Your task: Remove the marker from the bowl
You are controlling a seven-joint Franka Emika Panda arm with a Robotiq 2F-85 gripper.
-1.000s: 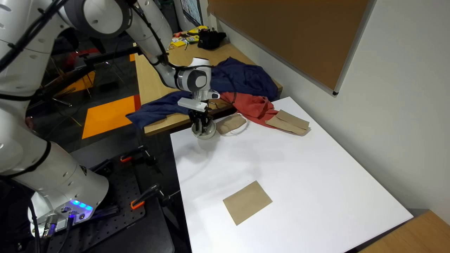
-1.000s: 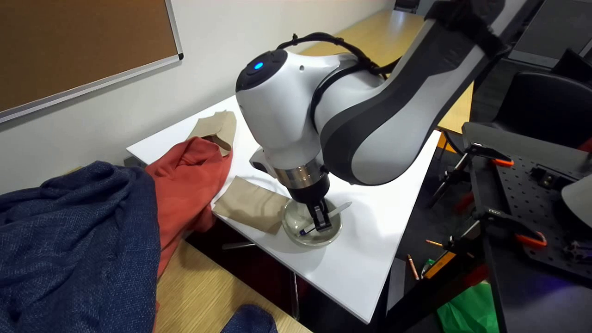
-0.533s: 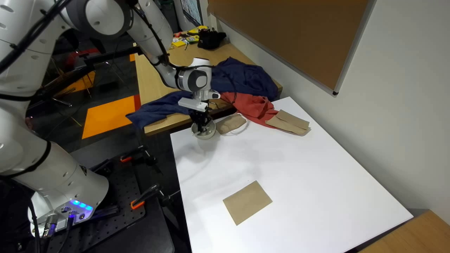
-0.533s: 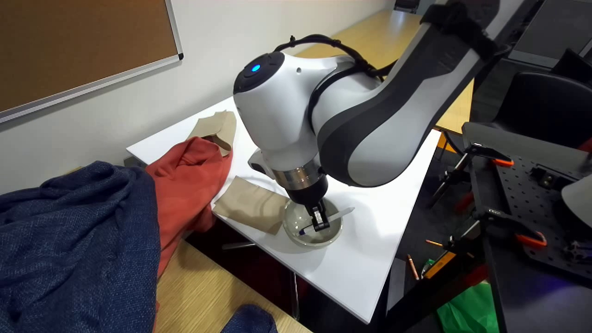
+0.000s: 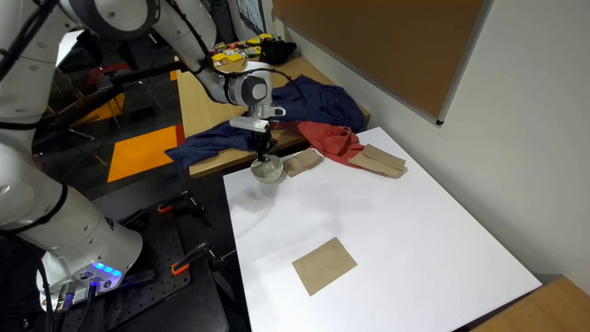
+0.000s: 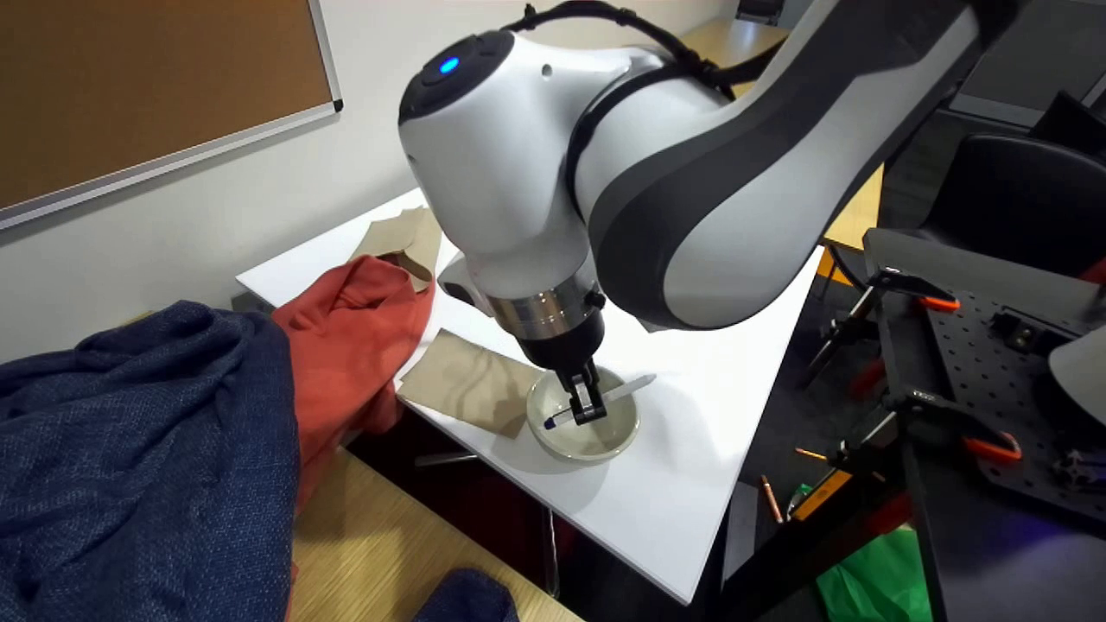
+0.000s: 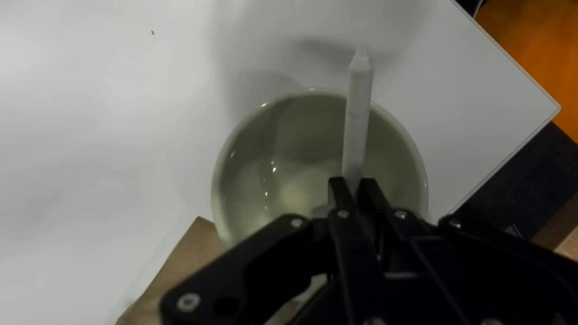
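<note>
- Gripper point(image 7: 353, 185): jaws closed around the white marker point(image 7: 357, 113), over the pale bowl point(image 7: 295, 140).
- White tabletop point(image 5: 387, 226): carries the bowl, brown paper point(image 5: 303, 162) beside it, red cloth point(image 5: 329, 138) across one edge.
- Beyond: navy cloth point(image 5: 320, 101) on a wooden table point(image 5: 198, 115), corkboard point(image 5: 387, 41) on the wall point(image 5: 521, 124).

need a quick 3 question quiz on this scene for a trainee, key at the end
1. True or false: the gripper is closed on the marker.
2. What lies right beside the bowl? A) the corkboard, B) a piece of brown paper, C) a black chair
3. One end of the marker is white. In an exterior view, what colour does the opposite end look?

Key:
1. True
2. B
3. Dark blue
</note>
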